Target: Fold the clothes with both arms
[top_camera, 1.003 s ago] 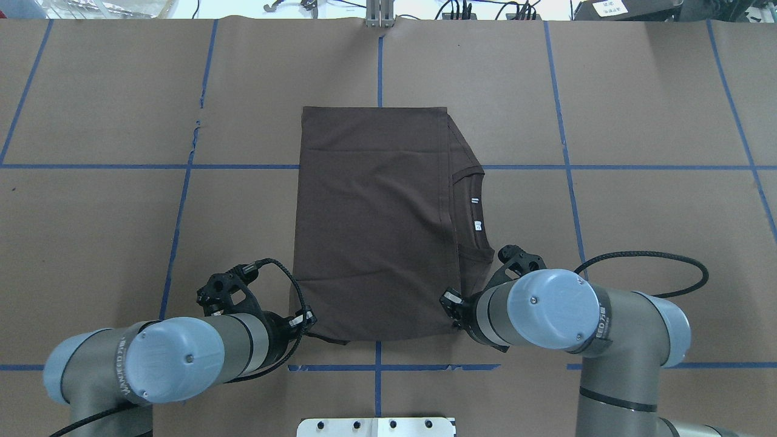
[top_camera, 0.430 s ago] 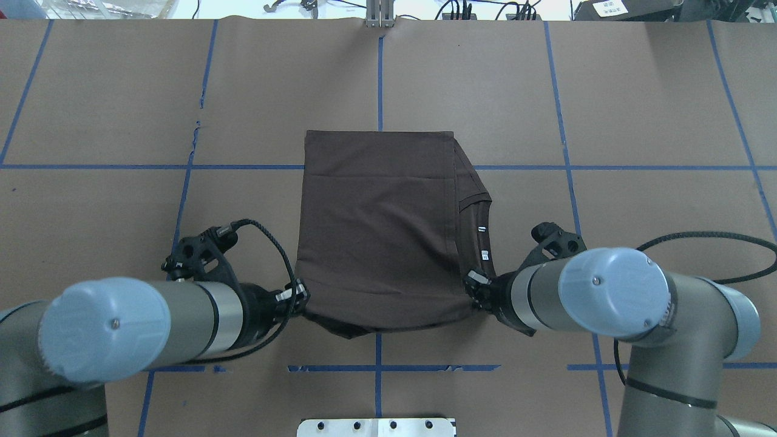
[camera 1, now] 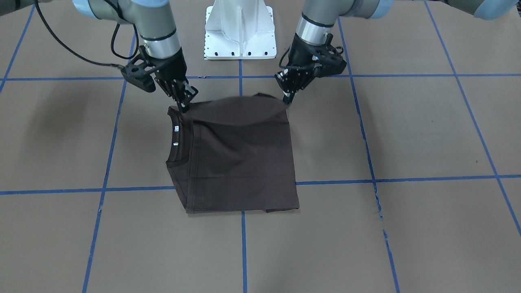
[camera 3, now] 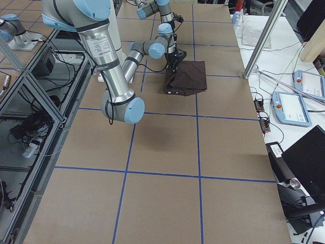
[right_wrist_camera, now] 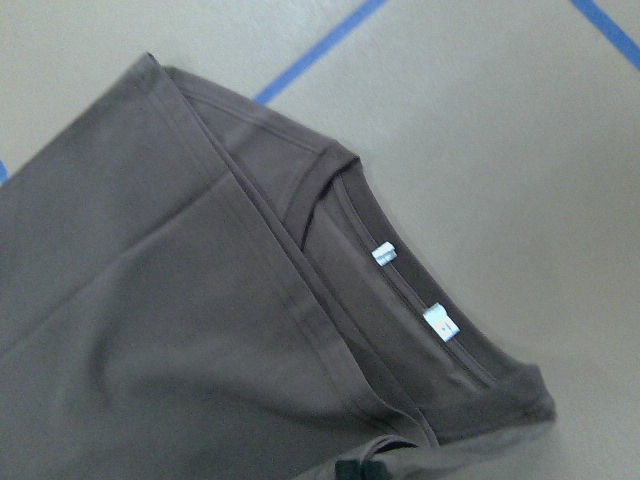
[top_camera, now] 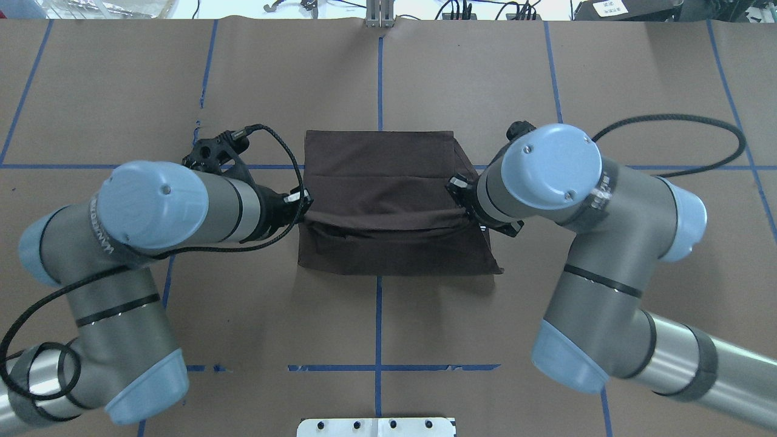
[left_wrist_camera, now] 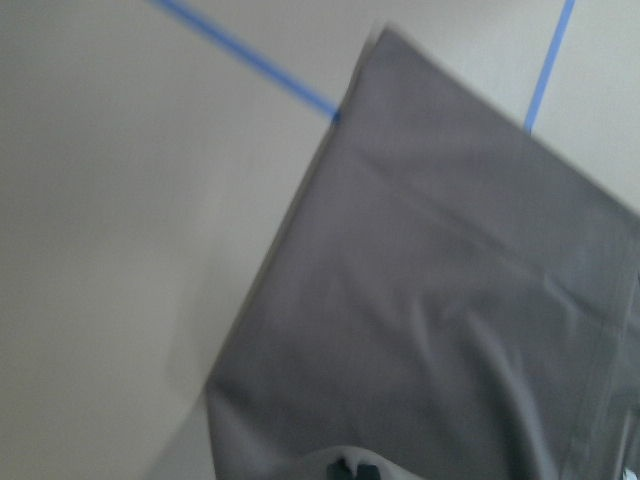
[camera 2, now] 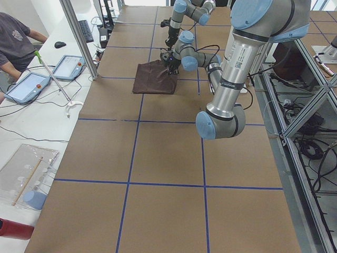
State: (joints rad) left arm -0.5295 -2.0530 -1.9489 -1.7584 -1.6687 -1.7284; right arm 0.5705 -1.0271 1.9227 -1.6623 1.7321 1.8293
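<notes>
The dark brown t-shirt (camera 1: pixel 240 162) lies part-folded in the middle of the table and also shows in the overhead view (top_camera: pixel 379 164). Its collar with white neck tags (camera 1: pixel 176 135) is on the robot's right side and shows in the right wrist view (right_wrist_camera: pixel 385 253). My left gripper (top_camera: pixel 303 209) is shut on the near left corner of the shirt. My right gripper (top_camera: pixel 464 195) is shut on the near right corner by the collar. Both hold that edge lifted above the table, with cloth hanging below it. The front view shows the left gripper (camera 1: pixel 287 99) and the right gripper (camera 1: pixel 183 106) at the raised edge.
The table is covered in brown paper with a blue tape grid (top_camera: pixel 379 73). The white pedestal base (camera 1: pixel 240 28) stands at the robot's side. A metal post (top_camera: pixel 379 12) stands at the far edge. An operator (camera 2: pixel 16 37) and pendants (camera 2: pixel 66 67) are beyond the far side.
Both grippers have moved away from the robot, lifting the shirt's near edge up and over the rest of the shirt. The far edge has stayed on the table.
</notes>
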